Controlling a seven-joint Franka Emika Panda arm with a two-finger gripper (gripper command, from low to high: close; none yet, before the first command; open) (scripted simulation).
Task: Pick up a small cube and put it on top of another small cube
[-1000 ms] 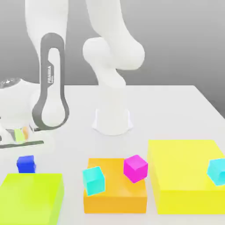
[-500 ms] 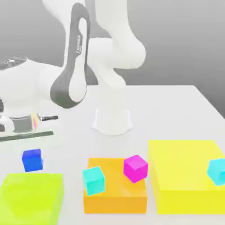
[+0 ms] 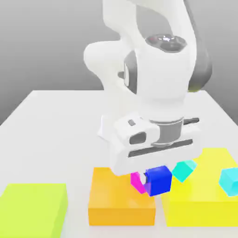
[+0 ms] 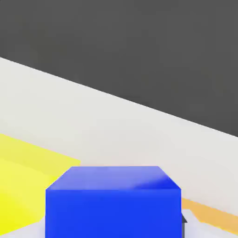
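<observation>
Blue cube and gripper are now across by the magenta cube; one cyan cube has shifted too.
I have blue clamped at magenta's three o'clock in the exterior view; picking looks done, aligning above, lowering and release remain.

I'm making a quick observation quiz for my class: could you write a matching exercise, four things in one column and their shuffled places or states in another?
Things
1. Blue cube
2. Magenta cube
3. Orange block
4. Yellow-green block

Places or states
A. Between the two other flat blocks
B. Held by the gripper
C. Farthest toward the exterior view's left
D. Partly covered in the exterior view, right beside the held cube

Right pairs: 1-B, 2-D, 3-A, 4-C
</observation>
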